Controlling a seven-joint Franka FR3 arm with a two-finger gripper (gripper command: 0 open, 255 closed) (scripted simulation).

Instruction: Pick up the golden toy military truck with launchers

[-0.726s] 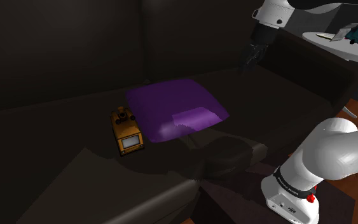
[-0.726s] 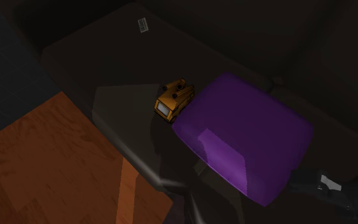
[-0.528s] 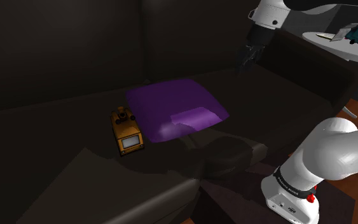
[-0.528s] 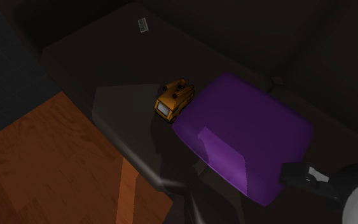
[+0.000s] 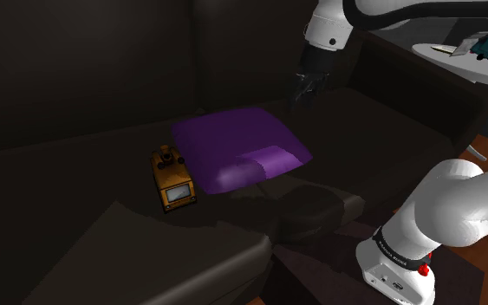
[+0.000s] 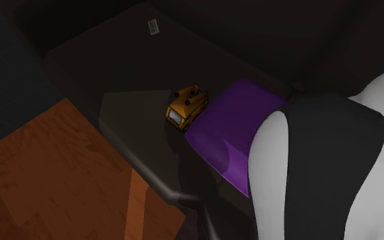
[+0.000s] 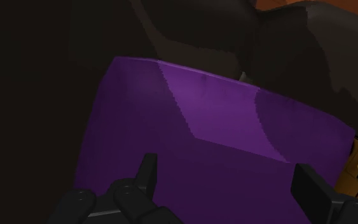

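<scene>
The claw (image 5: 301,94) hung empty, fingers wide apart, above the purple cushion (image 5: 233,147). The golden toy truck (image 5: 172,179) sat just beside that cushion on the dark sofa (image 5: 77,173). With so little room on that side, a descending finger could have snagged the cushion and shoved the truck.

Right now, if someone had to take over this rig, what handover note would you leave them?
End effector: open, holding nothing, up in the air above the far side of the purple cushion.
Toy truck: golden-orange, upright on the dark sofa seat, right beside the cushion's edge on the shoulder view's left. I cannot tell whether the two touch. In the wrist view it sits past the cushion, off to the side of the fingers.
Done: nothing grasped yet.
Left: bring the end effector across the cushion to above the truck, lower, close on it, lift.
</scene>
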